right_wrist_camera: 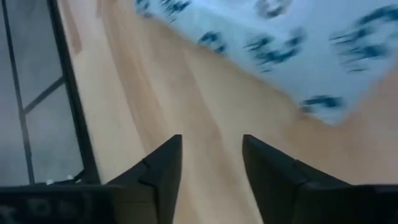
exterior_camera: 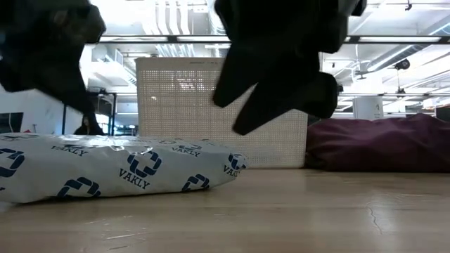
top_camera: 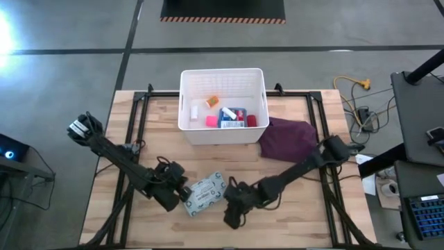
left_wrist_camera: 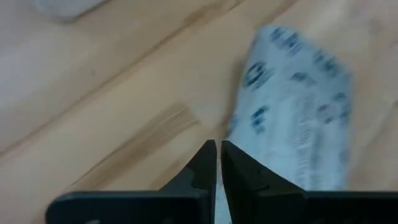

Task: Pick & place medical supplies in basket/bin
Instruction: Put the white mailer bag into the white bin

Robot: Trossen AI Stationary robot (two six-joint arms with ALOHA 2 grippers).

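The grey-green flat packet [top_camera: 205, 194] with blue print lies flat on the table's near half, also in the low view [exterior_camera: 119, 172]. My left gripper [top_camera: 179, 196] is shut and sits low at the packet's left end [left_wrist_camera: 249, 118]. My right gripper [top_camera: 232, 208] is open, just off the packet's near right corner [right_wrist_camera: 323, 106], with nothing between its fingers [right_wrist_camera: 211, 155]. It hangs above the tabletop in the low view [exterior_camera: 239, 116]. The white bin [top_camera: 222, 104] stands at the far middle. It holds the blue first-aid box [top_camera: 232, 116], a pink cube [top_camera: 211, 121], a red bottle [top_camera: 252, 120] and an orange-red tube [top_camera: 211, 102]. My left gripper's shut fingertips [left_wrist_camera: 211, 149] stand right beside the long edge of the packet near its left end [left_wrist_camera: 239, 134], coming in low from the table's left. I cannot tell whether they touch it. The packet lies flat on the wood.
A maroon cloth [top_camera: 288, 139] lies heaped to the right of the bin, also in the low view [exterior_camera: 380, 144]. Black frame rails [top_camera: 142, 118] run along the table's left and right sides. Bare wood [top_camera: 298, 215] lies at the near right.
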